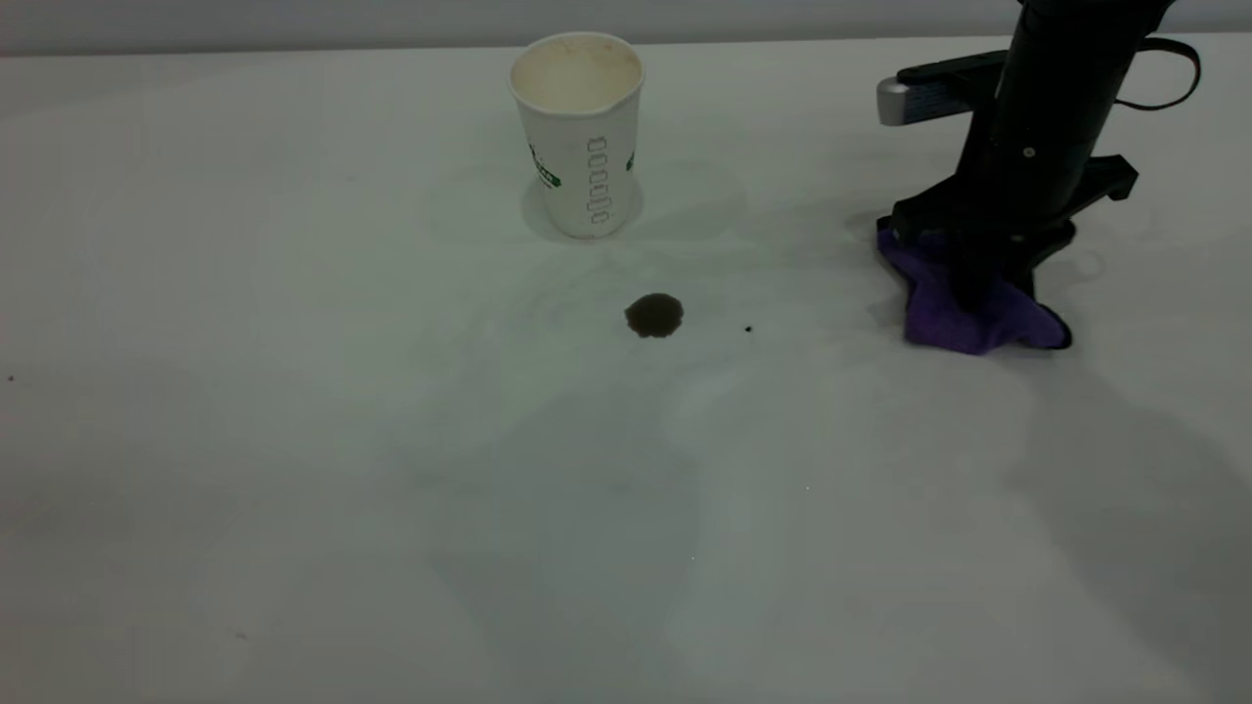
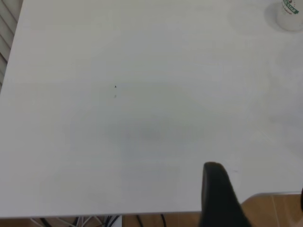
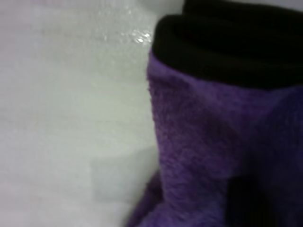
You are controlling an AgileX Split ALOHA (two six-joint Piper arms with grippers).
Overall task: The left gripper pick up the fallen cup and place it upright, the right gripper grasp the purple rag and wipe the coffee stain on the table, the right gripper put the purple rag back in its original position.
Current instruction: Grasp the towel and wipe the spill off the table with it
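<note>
Across the exterior view from left to right: one table (image 1: 293, 440), white and smooth, with a few tiny dark specks scattered on it. One cup (image 1: 579, 132), white ribbed paper with green printing and a column of small boxes, standing upright toward the far edge, left of centre, open mouth up and apparently empty. One coffee stain (image 1: 653, 315), a small roundish brown blot, lying nearer the camera than the cup and slightly to its right, apart from it. One tiny black speck (image 1: 748, 330) just right of the stain. Further right, well apart from the stain, one purple rag (image 1: 968, 308), bunched up on the table, black binding showing at its right corner. One right gripper (image 1: 978, 284) pointing straight down into the rag, fingers pinched on the gathered cloth, black wrist and a thin cable loop (image 1: 1169, 73) rising out of the top right corner. Between rag and stain only bare tabletop. In the right wrist view, purple rag (image 3: 213, 156) filling most of the picture, black binding folded along its edge, table (image 3: 71, 118) beside it. In the left wrist view, table (image 2: 118, 118) seen from above its near edge, the cup (image 2: 289, 14) at the far corner, and a single dark finger (image 2: 218, 194) of the left gripper; its fingers are spread apart.
</note>
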